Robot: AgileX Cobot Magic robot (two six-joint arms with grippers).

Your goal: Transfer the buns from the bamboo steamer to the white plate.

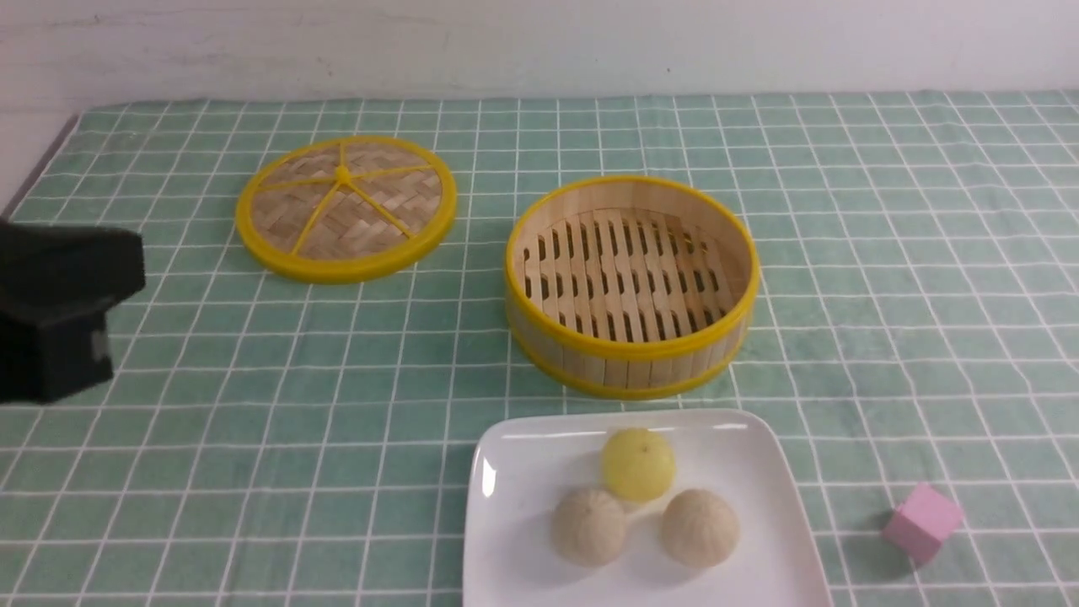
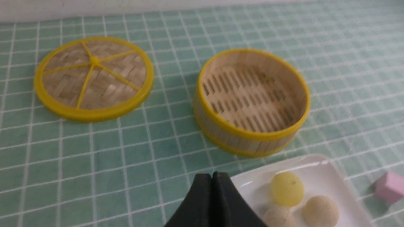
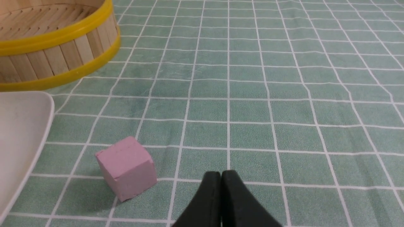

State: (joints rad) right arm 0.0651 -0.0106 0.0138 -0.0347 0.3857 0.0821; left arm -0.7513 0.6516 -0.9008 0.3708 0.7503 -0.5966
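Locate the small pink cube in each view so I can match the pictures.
Front view: small pink cube at lower right, right of the white square plate.
Left wrist view: at the lower right edge.
Right wrist view: lower left of centre.
Shared landmark: the round bamboo steamer.

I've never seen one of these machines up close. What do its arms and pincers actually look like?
Little shows. The left arm appears only as a blocky matte black housing at the front view's edge. The left gripper and right gripper each have two smooth black fingers tapering to rounded tips. No cables, labels or markings are visible.
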